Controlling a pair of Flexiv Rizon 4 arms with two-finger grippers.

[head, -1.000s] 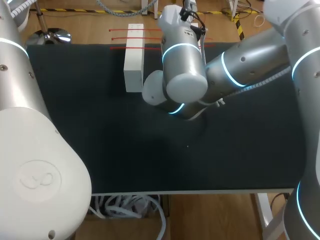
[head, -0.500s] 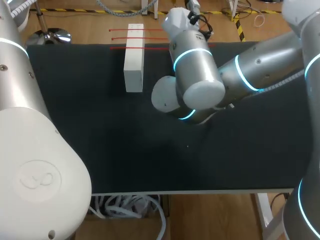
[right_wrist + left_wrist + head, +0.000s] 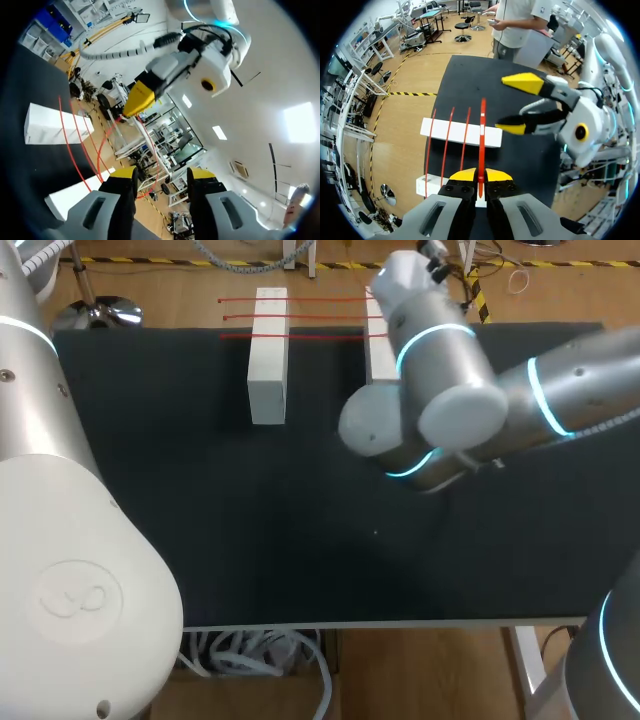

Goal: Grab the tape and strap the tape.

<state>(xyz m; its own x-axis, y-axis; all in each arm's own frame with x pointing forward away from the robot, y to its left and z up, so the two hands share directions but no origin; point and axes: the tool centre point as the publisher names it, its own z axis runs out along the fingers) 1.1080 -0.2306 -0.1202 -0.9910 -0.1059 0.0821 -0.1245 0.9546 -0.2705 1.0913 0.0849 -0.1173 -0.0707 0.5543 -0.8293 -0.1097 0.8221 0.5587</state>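
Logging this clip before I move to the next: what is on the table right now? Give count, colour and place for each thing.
table: one, black, under everything.
blocks: two, white, long, lying parallel and apart at the table's far edge.
tape strands: three, red, thin, stretched side by side across both blocks.
held strand: one, red, running out from the left gripper over the blocks, beside the other three.
left gripper: one, yellow tips, shut on the held strand, above the nearer block.
right gripper: one, yellow tips, open and empty, above the table beside the strands.
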